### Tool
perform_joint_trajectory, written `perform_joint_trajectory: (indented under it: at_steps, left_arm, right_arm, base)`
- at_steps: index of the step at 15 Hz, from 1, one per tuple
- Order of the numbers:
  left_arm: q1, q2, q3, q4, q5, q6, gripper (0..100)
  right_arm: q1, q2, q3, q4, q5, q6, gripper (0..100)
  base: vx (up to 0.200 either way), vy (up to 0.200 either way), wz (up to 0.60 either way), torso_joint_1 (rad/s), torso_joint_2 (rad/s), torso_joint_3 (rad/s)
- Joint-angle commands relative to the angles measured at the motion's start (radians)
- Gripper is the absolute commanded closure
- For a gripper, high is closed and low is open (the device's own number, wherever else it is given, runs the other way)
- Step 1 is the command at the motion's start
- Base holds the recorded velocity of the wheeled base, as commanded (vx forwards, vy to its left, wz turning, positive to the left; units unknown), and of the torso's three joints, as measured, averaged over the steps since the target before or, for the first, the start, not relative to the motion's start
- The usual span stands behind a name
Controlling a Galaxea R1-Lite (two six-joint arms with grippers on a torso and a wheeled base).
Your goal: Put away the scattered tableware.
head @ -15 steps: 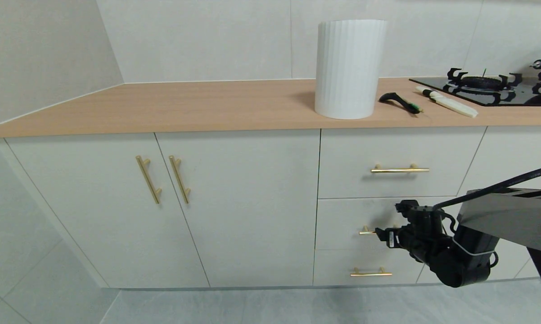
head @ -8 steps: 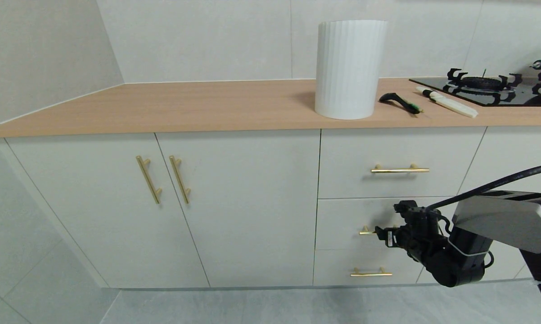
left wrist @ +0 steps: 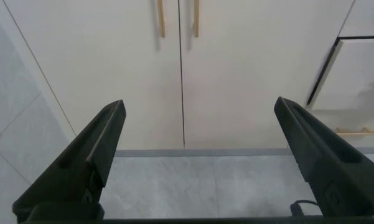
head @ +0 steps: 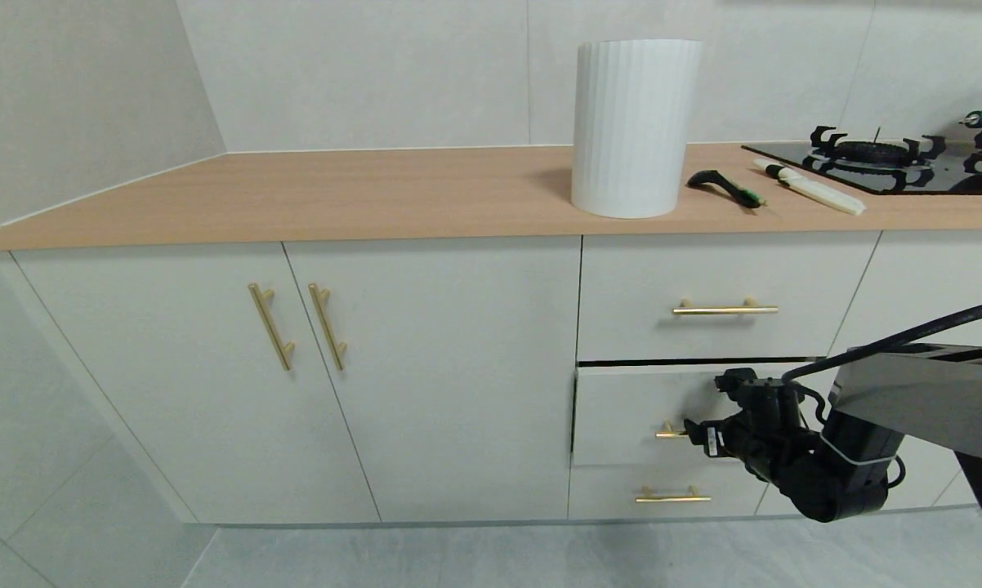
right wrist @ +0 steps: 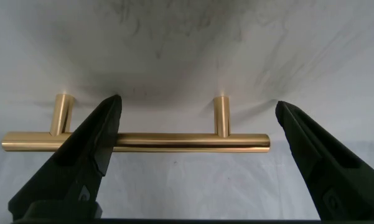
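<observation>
On the wooden counter [head: 336, 192] lie a black-handled utensil with a green tip [head: 724, 185] and a long white utensil [head: 814, 189]. Below them the middle drawer [head: 622, 404] stands slightly out, with a dark gap along its top. My right gripper [head: 698, 430] is at the drawer's brass handle [head: 669, 434]. In the right wrist view the gripper [right wrist: 197, 104] is open; the handle bar [right wrist: 174, 142] runs across between its fingers and behind one finger [right wrist: 99, 149]. My left gripper [left wrist: 199, 104] is open and holds nothing, low before the cabinet doors [left wrist: 180, 68].
A tall white ribbed cylinder [head: 634, 126] stands on the counter left of the utensils. A black gas hob [head: 883, 159] sits at the far right. Top drawer [head: 724, 294] and bottom drawer [head: 662, 490] are closed. Double doors with brass handles [head: 299, 325] fill the left.
The middle drawer has slid out a little and a dark gap has opened along its top. My right gripper has drawn back with the handle.
</observation>
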Motion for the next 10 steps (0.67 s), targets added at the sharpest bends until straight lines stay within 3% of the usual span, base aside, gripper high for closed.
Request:
perform_joint_trajectory:
  at_steps: [1, 4, 8, 10]
  left_arm:
    - [0.000, 0.001, 0.000, 0.000, 0.000, 0.000, 0]
    - [0.000, 0.001, 0.000, 0.000, 0.000, 0.000, 0]
    - [0.000, 0.001, 0.000, 0.000, 0.000, 0.000, 0]
    - [0.000, 0.001, 0.000, 0.000, 0.000, 0.000, 0]
  right_arm:
    - [0.001, -0.008, 0.016, 0.000, -0.001, -0.001, 0]
    - [0.006, -0.147, 0.111, 0.077, 0.011, -0.003, 0]
    - [0.039, -0.538, 0.180, 0.463, 0.109, 0.000, 0]
    - [0.058, -0.674, 0.180, 0.546, 0.111, 0.003, 0]
  base:
    - [0.000, 0.000, 0.00, 0.000, 0.00, 0.000]
    - [0.000, 0.000, 0.00, 0.000, 0.00, 0.000]
    - [0.000, 0.000, 0.00, 0.000, 0.00, 0.000]
    - [0.000, 0.000, 0.00, 0.000, 0.00, 0.000]
